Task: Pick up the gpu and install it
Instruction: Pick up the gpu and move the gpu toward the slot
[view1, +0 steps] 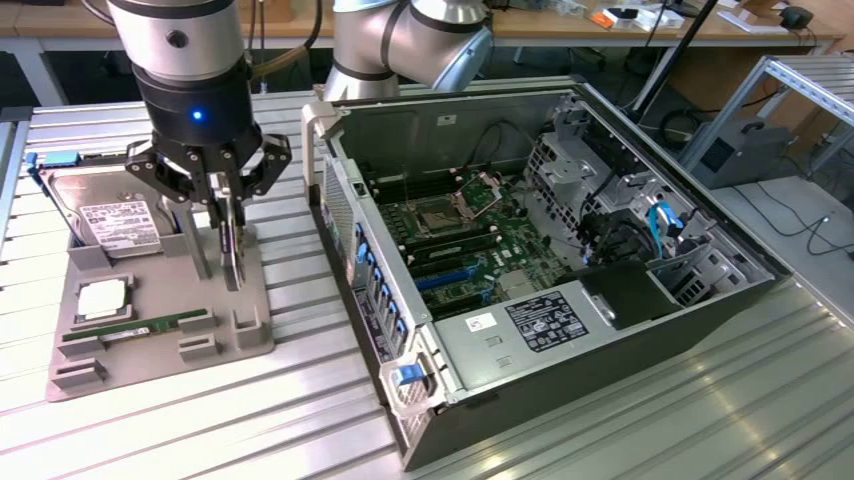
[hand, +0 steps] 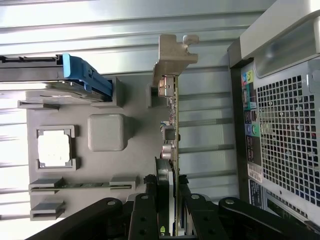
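Grasping gpu (view1: 234, 255) upright on edge: gripper (view1: 222, 210) clamped on card's upper edge, card hanging at 6 o'clock beneath it, over grey fixture tray (view1: 160, 292); open computer case (view1: 336, 190) at 3 o'clock.

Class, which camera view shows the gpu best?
The wrist view: the gpu runs lengthwise, its silver bracket plain, the gripper closed on it. The exterior view shows it as a dark sliver under the gripper.
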